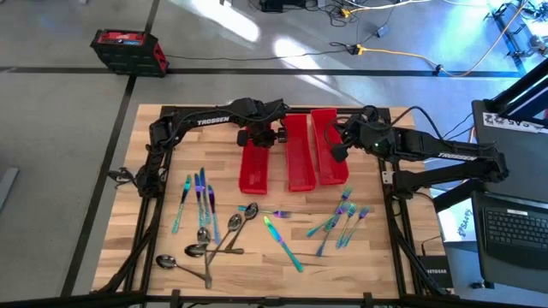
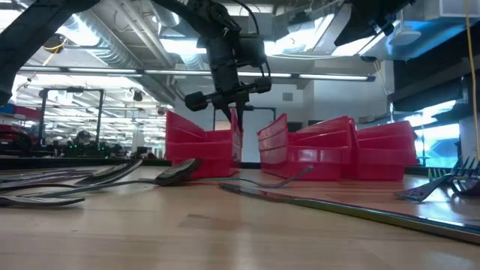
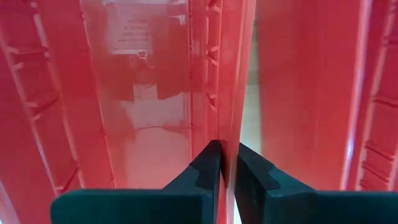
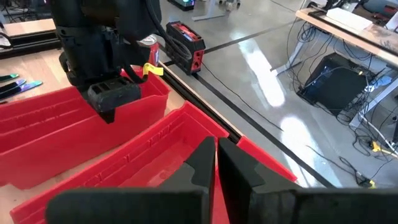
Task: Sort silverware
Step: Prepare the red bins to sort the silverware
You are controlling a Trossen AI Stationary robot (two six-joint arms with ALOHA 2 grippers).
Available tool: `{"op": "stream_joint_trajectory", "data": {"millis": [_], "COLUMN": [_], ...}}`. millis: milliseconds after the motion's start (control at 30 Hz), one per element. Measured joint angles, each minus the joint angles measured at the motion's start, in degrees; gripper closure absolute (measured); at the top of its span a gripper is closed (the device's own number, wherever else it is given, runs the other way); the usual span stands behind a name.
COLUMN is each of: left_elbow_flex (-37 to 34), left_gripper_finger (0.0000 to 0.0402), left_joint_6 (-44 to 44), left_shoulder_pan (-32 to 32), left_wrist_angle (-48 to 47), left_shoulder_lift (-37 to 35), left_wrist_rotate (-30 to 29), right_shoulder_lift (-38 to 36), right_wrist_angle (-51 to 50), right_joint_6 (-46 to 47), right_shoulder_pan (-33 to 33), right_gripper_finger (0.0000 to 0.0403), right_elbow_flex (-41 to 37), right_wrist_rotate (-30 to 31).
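High view: three long red plastic bins (image 1: 300, 154), scattered iridescent and bronze metal silverware (image 1: 204, 205), wooden table (image 1: 257, 269), grey floor; left gripper (image 3: 227, 168) pinches a bin wall, right gripper (image 4: 216, 163) closed, empty.

Three long red bins (image 1: 291, 158) lie side by side on my wooden counter (image 1: 248, 274); a red-and-black case (image 1: 128, 50) sits on the floor beyond.

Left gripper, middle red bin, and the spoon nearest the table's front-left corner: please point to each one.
left gripper (image 1: 258, 135), high view, gripper body above the left bin's wall.
middle red bin (image 1: 299, 162), high view, bare floor.
spoon (image 1: 166, 262), high view, bowl.
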Motion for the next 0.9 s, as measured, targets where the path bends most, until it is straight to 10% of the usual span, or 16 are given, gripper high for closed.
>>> {"op": "stream_joint_trajectory", "data": {"millis": [900], "left_elbow_flex": [0.0], "left_gripper_finger": [0.0384], "left_joint_6": [1.2], "left_shoulder_pan": [0.0], "left_wrist_angle": [0.6], "left_shoulder_lift": [0.0], "left_wrist_rotate": [0.0], "right_shoulder_lift": [0.0], "right_wrist_angle": [0.0], "right_joint_6": [0.1], "right_shoulder_pan": [0.0], "right_gripper_finger": [0.0400], "right_elbow_flex": [-2.2], "right_wrist_rotate": [0.0]}}
